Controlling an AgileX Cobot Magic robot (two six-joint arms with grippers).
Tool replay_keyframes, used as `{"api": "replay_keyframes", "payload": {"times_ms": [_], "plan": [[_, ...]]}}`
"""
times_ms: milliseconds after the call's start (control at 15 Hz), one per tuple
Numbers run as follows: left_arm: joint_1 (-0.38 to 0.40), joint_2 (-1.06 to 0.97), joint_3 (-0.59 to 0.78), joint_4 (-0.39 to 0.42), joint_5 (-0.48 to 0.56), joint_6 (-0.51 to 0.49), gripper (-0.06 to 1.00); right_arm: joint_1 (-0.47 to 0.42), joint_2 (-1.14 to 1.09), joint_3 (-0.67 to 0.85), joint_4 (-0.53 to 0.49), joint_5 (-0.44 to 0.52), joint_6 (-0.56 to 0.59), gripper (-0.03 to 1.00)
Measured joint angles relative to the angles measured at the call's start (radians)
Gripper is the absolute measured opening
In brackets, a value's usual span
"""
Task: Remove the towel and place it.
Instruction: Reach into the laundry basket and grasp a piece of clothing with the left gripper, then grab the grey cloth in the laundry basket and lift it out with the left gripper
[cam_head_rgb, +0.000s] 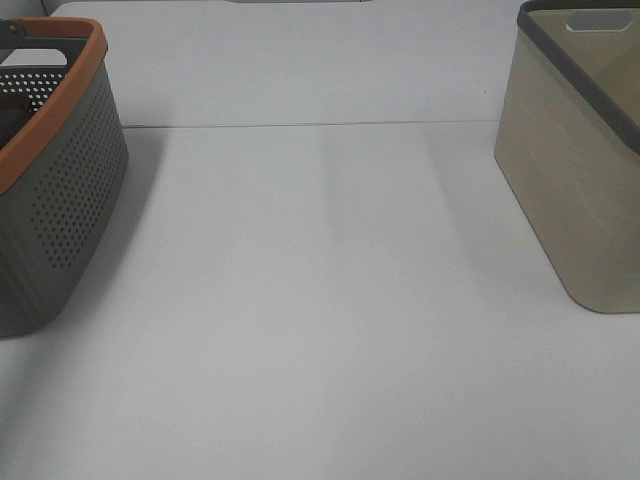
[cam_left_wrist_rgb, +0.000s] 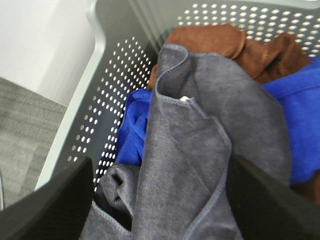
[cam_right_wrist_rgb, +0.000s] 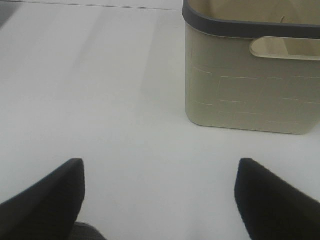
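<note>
The dark, plush, hemmed towel lies bunched in the grey perforated plastic basket, over a blue cloth and a brown cloth. Its raised fold runs lengthwise away from the left end effector, whose fingers stand apart on either side of it. The right end effector, likewise spread, hangs over the white tabletop, well apart from the basket; the left arm is judged the nearer.

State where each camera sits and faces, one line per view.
Exterior high: mounted high, looking down on the table, grey basket left, beige bin right; no arm shows.
Left wrist: over the basket, looking in at the towel; open left gripper shows.
Right wrist: over the table, facing the bin; open right gripper shows.
Shared: exterior and right wrist both show the bin.
</note>
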Motion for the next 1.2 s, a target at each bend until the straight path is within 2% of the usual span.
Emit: {"api": "replay_keyframes", "payload": {"times_ms": [200,533,867,1000,1133,1200], "plan": [[0.049,0.107,-0.096,-0.041,0.037,0.001,0.71,0.000,0.000,0.000,0.000,0.000,0.000,0.78],[0.081,0.252,-0.260,-0.179,0.040,0.099,0.71,0.000,0.000,0.000,0.000,0.000,0.000,0.78],[0.081,0.327,-0.313,-0.209,0.054,0.110,0.69,0.000,0.000,0.000,0.000,0.000,0.000,0.78],[0.081,0.356,-0.313,-0.210,0.054,0.111,0.59,0.000,0.000,0.000,0.000,0.000,0.000,0.78],[0.081,0.379,-0.313,-0.210,0.054,0.114,0.54,0.000,0.000,0.000,0.000,0.000,0.000,0.78],[0.081,0.387,-0.313,-0.210,0.054,0.114,0.48,0.000,0.000,0.000,0.000,0.000,0.000,0.78]]}}
